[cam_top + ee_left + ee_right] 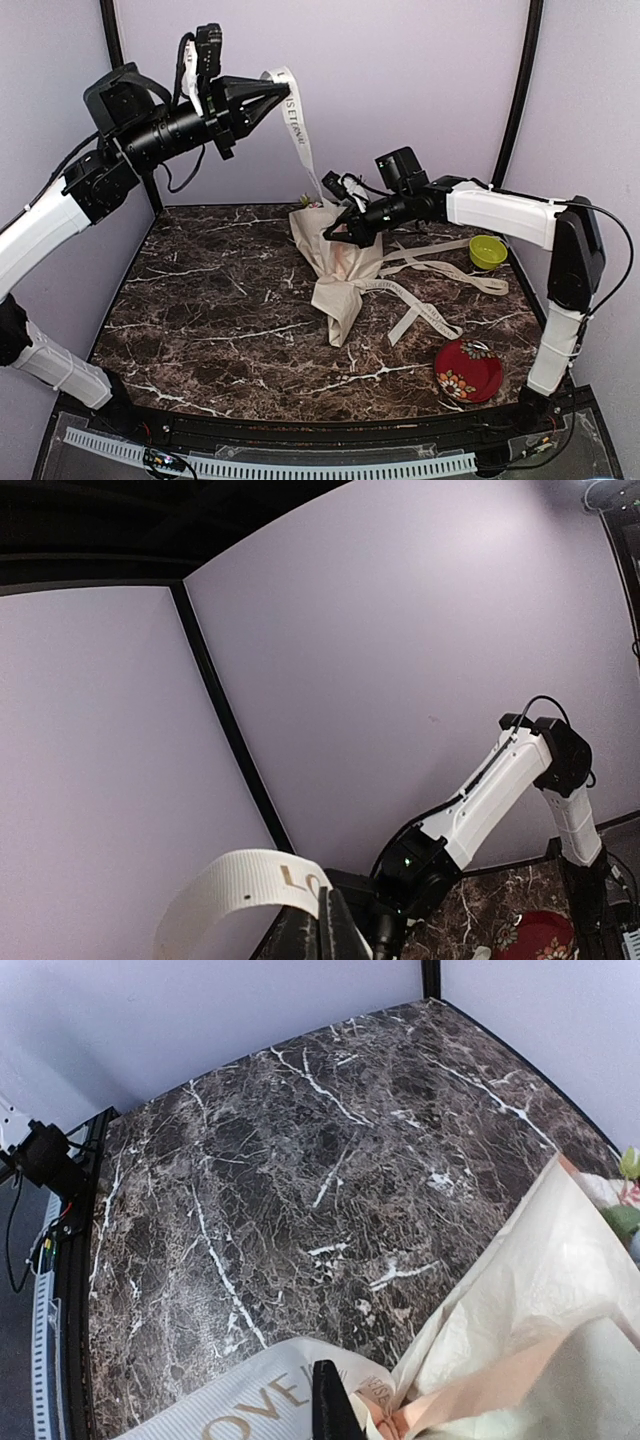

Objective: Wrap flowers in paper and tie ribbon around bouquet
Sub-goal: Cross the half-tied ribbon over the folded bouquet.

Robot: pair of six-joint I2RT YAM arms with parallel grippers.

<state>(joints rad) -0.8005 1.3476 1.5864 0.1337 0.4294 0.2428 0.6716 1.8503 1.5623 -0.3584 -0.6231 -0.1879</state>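
Observation:
The bouquet lies on the marble table, a cream paper cone with its peach side showing at the fold. Flowers peek from its wide far end. High above the table's back, my left gripper is shut on one end of the ribbon, which hangs down to the bouquet. In the left wrist view the ribbon curls out of the shut left gripper. My right gripper is low over the bouquet's upper part. In the right wrist view this gripper is shut on the lettered ribbon beside the paper.
More ribbon loops trail over the table right of the bouquet. A lime-green bowl stands at the right rear. A red floral plate lies at the front right. Walls and black posts close in the back and sides.

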